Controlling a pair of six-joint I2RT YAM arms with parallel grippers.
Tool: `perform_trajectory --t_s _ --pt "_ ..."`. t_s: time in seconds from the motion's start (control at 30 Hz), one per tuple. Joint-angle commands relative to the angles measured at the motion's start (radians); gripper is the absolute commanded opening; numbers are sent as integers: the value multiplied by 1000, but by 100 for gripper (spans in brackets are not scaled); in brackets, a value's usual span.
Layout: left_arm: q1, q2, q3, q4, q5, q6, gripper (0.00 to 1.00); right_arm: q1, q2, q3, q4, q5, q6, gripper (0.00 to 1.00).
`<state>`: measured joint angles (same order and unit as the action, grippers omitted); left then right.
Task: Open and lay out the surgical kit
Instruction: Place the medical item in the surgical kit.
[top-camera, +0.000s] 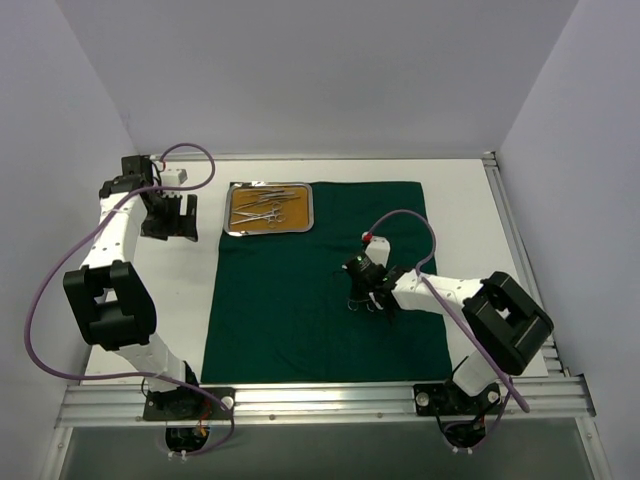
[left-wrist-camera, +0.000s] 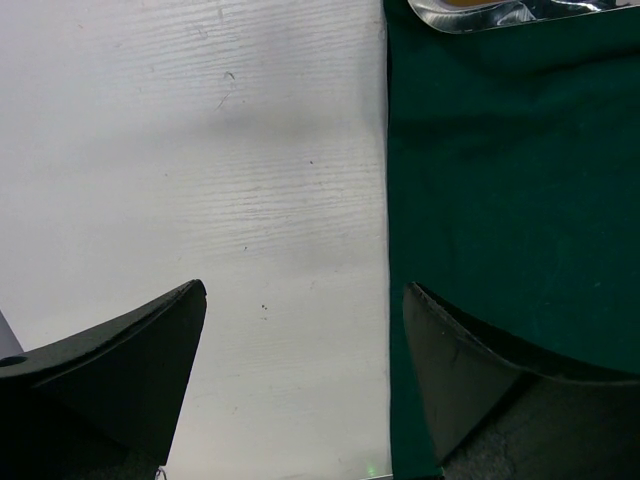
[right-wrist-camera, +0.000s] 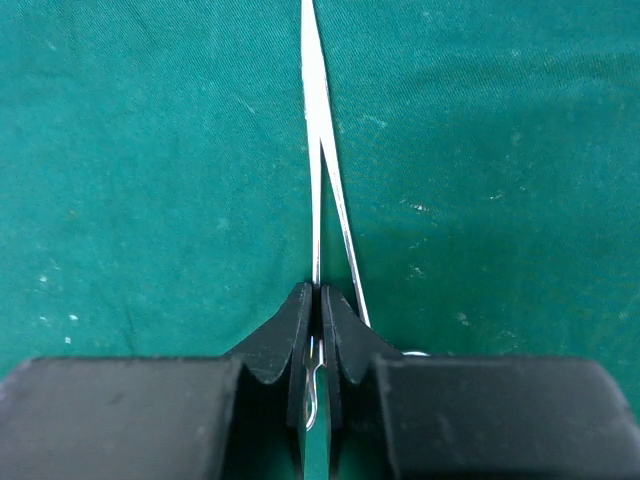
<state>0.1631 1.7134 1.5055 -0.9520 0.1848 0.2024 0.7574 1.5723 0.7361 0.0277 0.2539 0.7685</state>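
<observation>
Midway, right gripper (right-wrist-camera: 318, 292) clenched on ring-handled tool above green cloth (top-camera: 290, 300); next likely lower, release gently; left gripper (left-wrist-camera: 305, 290) gapes empty

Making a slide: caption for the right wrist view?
Right gripper, shut on thin steel ring-handled tool, dark green cloth beneath.

Lab robot cell: white walls (top-camera: 300, 70), alu rail (top-camera: 320, 402)

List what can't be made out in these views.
- Top view: instruments in the tray are too small to count or tell apart.
- Top view: right gripper hides what it holds.
- Right wrist view: ring-handled tool's tip cut off by the top edge; rear end hidden between the fingers.
- Left wrist view: only a tray corner shows; the top edge cuts the rest.
</observation>
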Motion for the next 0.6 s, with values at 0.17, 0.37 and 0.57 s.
perform_trajectory --t_s 0.17,0.37,0.57 --pt "4 -20 38 -2 25 -9 89 11 -1 -52 60 41 55 0" --pt "4 -24 35 -1 25 -8 89 20 26 20 -23 30 34 11" --pt "6 -23 32 2 27 -6 89 34 -38 57 -103 74 34 17"
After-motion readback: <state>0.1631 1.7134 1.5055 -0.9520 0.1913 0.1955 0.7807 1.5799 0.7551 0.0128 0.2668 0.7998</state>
